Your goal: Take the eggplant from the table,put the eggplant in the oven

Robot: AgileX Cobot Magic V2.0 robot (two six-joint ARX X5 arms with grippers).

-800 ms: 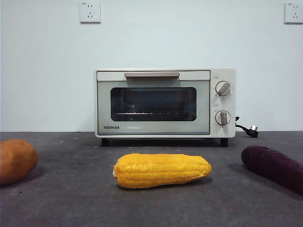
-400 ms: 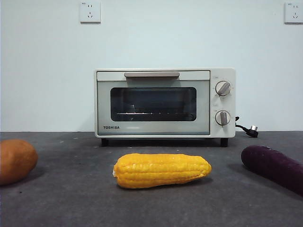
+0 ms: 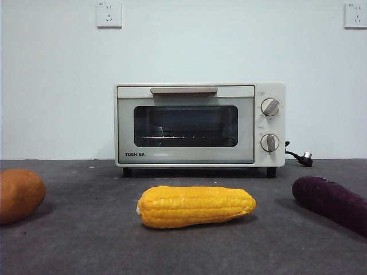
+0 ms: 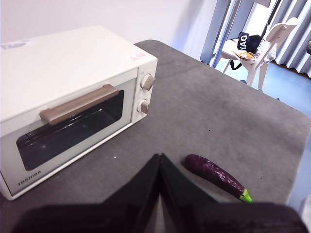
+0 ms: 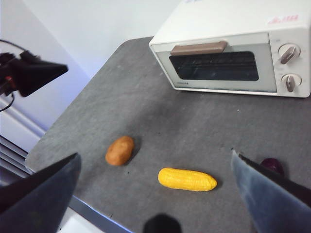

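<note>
Potato (image 3: 20, 195) is seen at the left edge of the front view, corn (image 3: 196, 206) at lower centre, and the eggplant (image 3: 331, 203) at the lower right of the table (image 3: 86, 246) — its long axis slanting toward the frame's corner. The oven (image 3: 198, 124) is shut behind them. The left gripper (image 4: 160, 167) is pressed closed; the right gripper (image 5: 155, 167) is spread wide, with the eggplant just beside one finger — judged the nearer arm.
</note>
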